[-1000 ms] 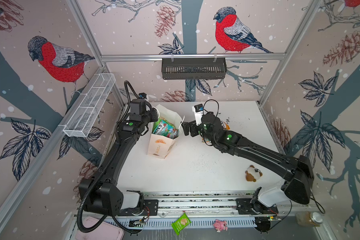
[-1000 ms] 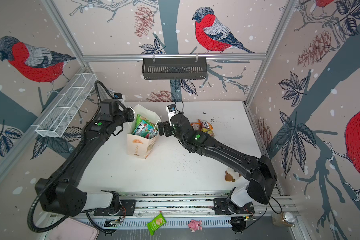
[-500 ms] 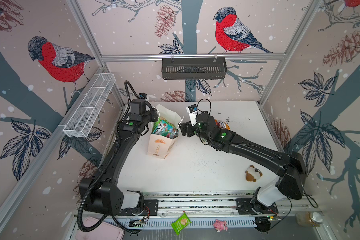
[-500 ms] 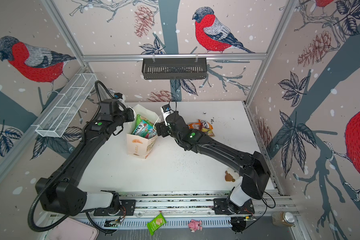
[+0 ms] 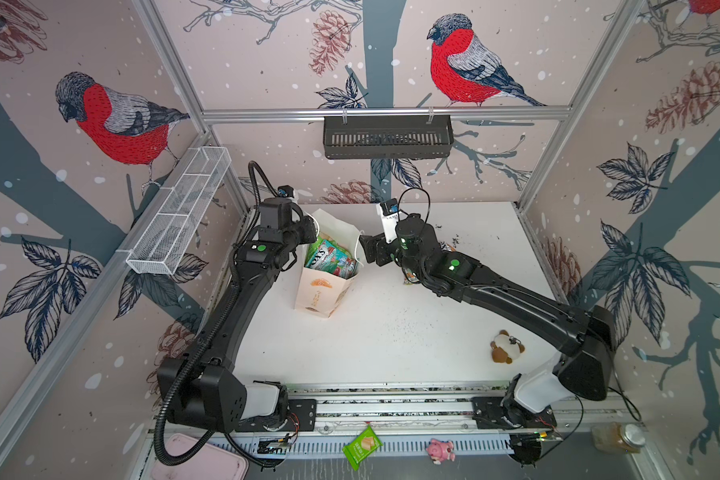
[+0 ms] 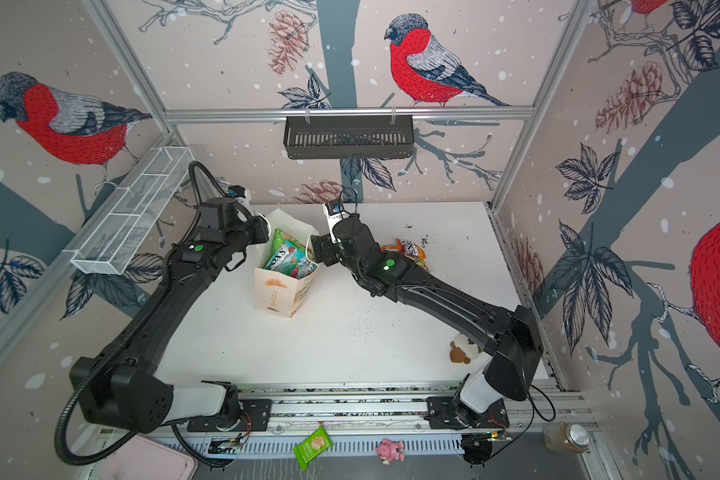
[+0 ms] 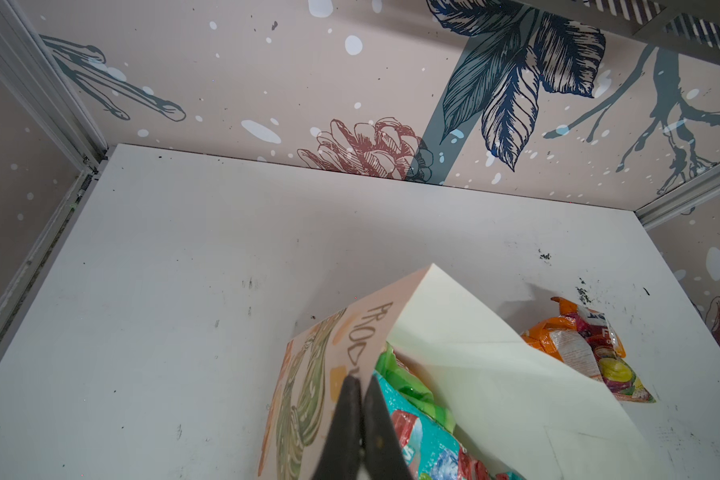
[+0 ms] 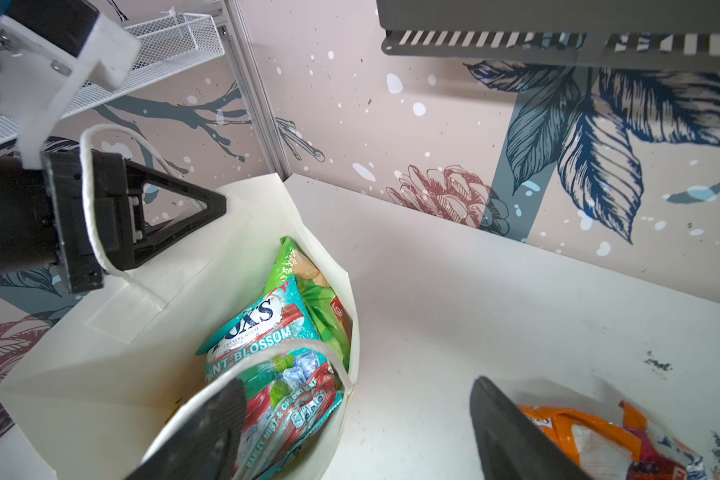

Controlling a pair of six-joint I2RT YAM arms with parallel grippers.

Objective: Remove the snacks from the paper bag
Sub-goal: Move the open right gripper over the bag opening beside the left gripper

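The paper bag stands on the white desk, near the back left, with its mouth open. The left gripper is pressed together on the top edge of the bag's wall, with one finger on the printed outside and one inside. In the bag is a teal packet with mint leaves on it. A green packet sits behind it and touches it. A white cord handle curves across the teal packet. The right gripper is spread wide and holds nothing. One of its fingers is over the bag's near edge, and the other is outside the bag, above the desk. An orange packet lies on the desk to the right of the bag, partly under the right arm. A small brown and white soft toy sits well apart from the bag, near the front right of the desk
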